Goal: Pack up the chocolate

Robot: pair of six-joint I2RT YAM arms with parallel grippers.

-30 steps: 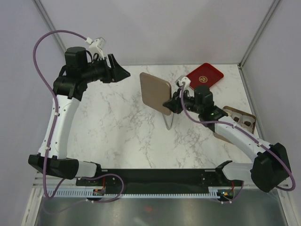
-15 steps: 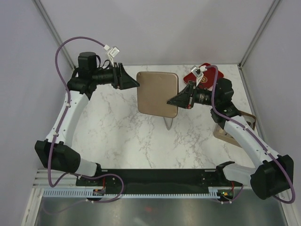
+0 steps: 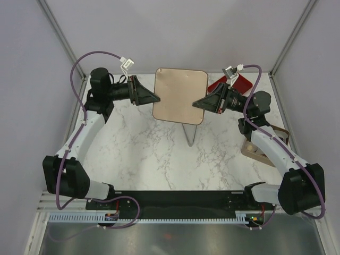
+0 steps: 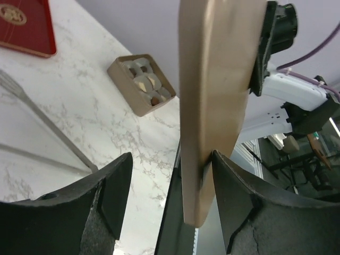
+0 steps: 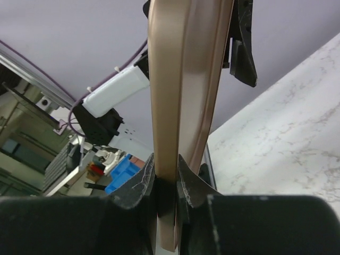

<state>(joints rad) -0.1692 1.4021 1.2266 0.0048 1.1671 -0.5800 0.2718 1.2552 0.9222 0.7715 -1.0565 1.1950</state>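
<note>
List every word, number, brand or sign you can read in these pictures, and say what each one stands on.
No text can be read.
The red tray bears a round gold emblem, too small and blurred to read.
The tan lid and the box show no print.

A rose-gold lid (image 3: 179,95) stands on edge in the air above the marble table (image 3: 143,143); red tray (image 4: 32,32) at its far-right corner, tan box (image 4: 123,85) along its right edge.

Both arms stood raised, wrists level and pointed inward at each other.
Left jaws stood wide apart; right jaws were pinched nearly shut on the edge of the tan lid (image 3: 179,95).
</note>
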